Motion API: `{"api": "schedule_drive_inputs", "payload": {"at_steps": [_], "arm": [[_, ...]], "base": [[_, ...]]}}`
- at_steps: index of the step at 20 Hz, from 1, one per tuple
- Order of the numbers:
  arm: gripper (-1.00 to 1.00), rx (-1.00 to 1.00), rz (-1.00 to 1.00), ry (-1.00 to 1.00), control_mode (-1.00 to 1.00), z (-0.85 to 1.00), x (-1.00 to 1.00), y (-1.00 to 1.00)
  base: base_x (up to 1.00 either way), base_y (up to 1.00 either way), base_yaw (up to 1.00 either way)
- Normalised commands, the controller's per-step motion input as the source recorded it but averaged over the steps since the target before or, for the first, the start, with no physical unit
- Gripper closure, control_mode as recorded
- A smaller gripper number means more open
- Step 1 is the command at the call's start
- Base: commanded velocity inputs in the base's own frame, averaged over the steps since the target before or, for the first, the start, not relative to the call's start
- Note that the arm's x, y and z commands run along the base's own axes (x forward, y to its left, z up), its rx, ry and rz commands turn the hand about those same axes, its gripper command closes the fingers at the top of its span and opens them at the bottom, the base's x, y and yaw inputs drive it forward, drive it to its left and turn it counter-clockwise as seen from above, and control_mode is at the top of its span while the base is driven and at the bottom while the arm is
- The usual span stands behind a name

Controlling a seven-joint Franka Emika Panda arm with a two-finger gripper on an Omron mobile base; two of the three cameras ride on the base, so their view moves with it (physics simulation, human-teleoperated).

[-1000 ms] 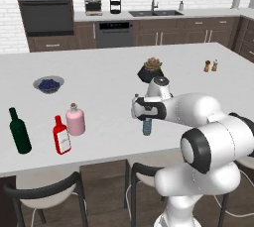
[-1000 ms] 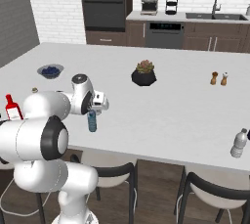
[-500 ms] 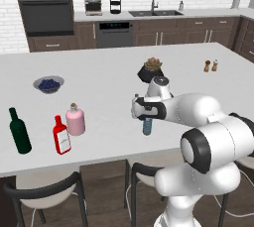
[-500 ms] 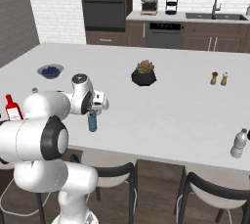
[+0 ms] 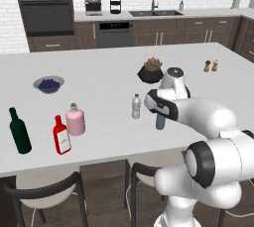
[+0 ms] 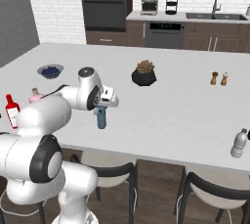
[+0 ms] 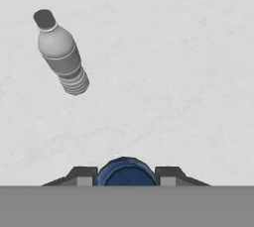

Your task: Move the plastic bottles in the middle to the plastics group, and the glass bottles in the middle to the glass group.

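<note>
My gripper [image 5: 160, 114] is shut on the blue-tinted plastic bottle [image 5: 160, 122], which is held upright just off the counter. From the right it hangs under the hand [image 6: 101, 118]. In the hand view its blue cap [image 7: 127, 172] sits between the two fingertips [image 7: 82, 175]. The clear plastic bottle [image 5: 136, 106] with a dark grey cap stands just left of it, free [image 7: 62, 55]. The flat red glass bottle [image 5: 61, 136] stands beside the pink squat bottle [image 5: 75, 120] and the dark green wine bottle [image 5: 20, 132] at the left. Another clear plastic bottle [image 6: 239, 144] stands at the far right.
A bowl of blueberries [image 5: 48, 83] sits at the back left. A potted succulent [image 5: 151, 70] stands behind the gripper. Two small shakers [image 5: 211, 66] are at the back right. Stools [image 6: 215, 196] line the counter's near edge.
The jaws have carried the blue-tinted bottle to the right. The arm has moved with it; the other bottles stand where they were.
</note>
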Motion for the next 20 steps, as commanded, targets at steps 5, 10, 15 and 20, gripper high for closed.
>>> {"api": "schedule_drive_inputs", "payload": {"at_steps": [5,10,15,20], "arm": [[1.0,-0.01,-0.18,0.06,-1.0,0.26,0.0,-0.82],[1.0,-0.01,-0.21,0.04,-1.0,0.01,0.0,-0.96],[1.0,0.0,-0.23,0.0,-1.0,0.0,0.0,-1.0],[1.0,0.0,-0.24,0.0,-1.0,0.0,0.0,-1.0]], "base": [[0.0,0.0,0.0],[0.0,0.0,0.0],[0.0,0.0,0.0],[0.0,0.0,0.0]]}}
